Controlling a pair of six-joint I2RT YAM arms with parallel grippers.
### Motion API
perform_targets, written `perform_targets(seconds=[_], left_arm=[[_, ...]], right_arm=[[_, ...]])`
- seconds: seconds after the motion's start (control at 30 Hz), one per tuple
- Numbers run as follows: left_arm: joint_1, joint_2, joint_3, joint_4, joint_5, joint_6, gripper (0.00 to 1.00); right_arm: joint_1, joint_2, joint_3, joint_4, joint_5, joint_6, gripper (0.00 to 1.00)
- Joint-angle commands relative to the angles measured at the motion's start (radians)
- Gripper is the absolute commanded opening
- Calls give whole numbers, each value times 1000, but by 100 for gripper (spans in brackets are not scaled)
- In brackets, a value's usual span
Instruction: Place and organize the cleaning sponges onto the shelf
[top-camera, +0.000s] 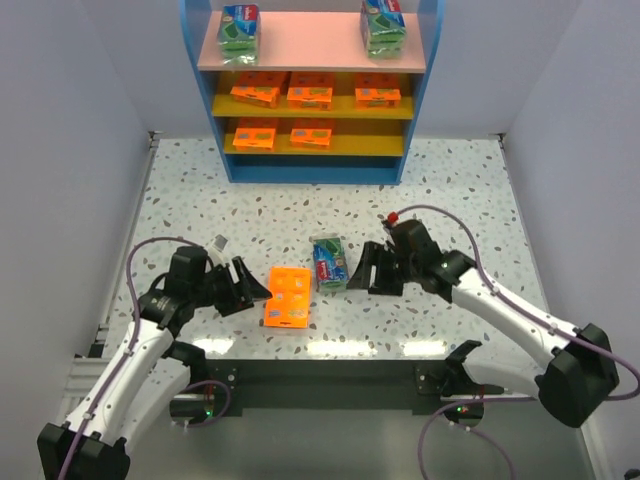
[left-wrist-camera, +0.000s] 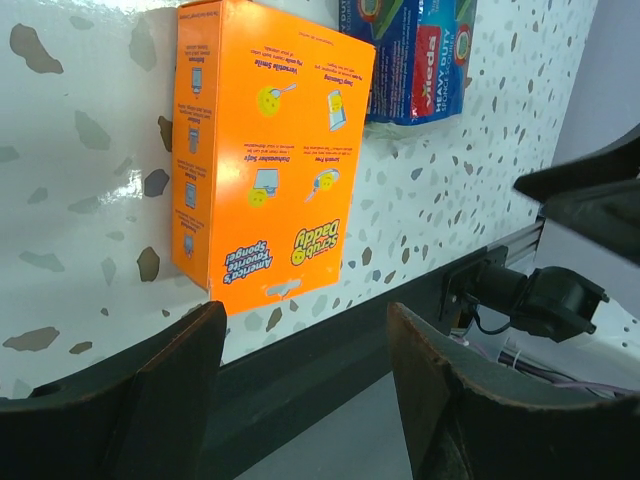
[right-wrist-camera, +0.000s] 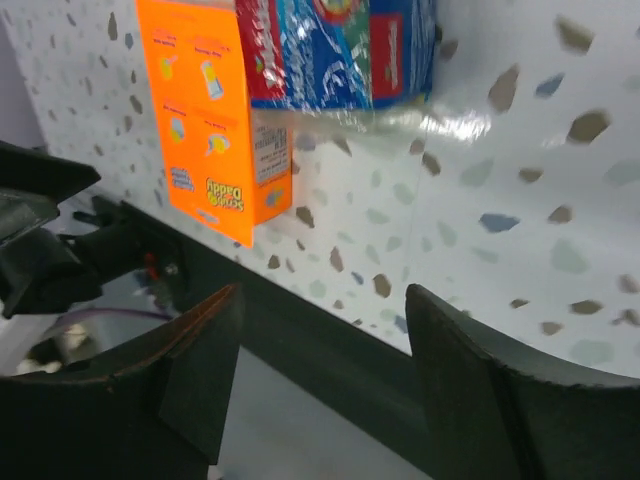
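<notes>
One orange sponge pack (top-camera: 287, 297) lies flat on the table near the front edge; it also shows in the left wrist view (left-wrist-camera: 265, 150) and the right wrist view (right-wrist-camera: 215, 110). A green-and-blue wrapped pack (top-camera: 329, 263) lies just right of it, also seen in the left wrist view (left-wrist-camera: 410, 55) and the right wrist view (right-wrist-camera: 340, 50). My left gripper (top-camera: 250, 288) is open and empty, just left of the orange pack. My right gripper (top-camera: 362, 270) is open and empty, just right of the wrapped pack. The shelf (top-camera: 421, 60) at the back holds two wrapped packs on the pink board and several orange packs on the yellow boards.
The table's dark front edge (top-camera: 330, 350) runs just below the two loose packs. White walls close in the left and right sides. The shelf's lower yellow board has a bare stretch at its right (top-camera: 370, 135).
</notes>
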Motion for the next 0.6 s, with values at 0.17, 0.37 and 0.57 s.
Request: perform_targets(seconds=[0.17, 0.37, 0.57], left_arm=[[5, 62, 6, 83, 49, 3, 70], [5, 47, -2, 77, 44, -2, 70], [4, 13, -13, 51, 35, -14, 70]], right_arm=[[40, -109, -327, 499, -93, 592, 86], [56, -73, -410, 702, 45, 851, 84], [130, -3, -364, 641, 146, 983, 78]])
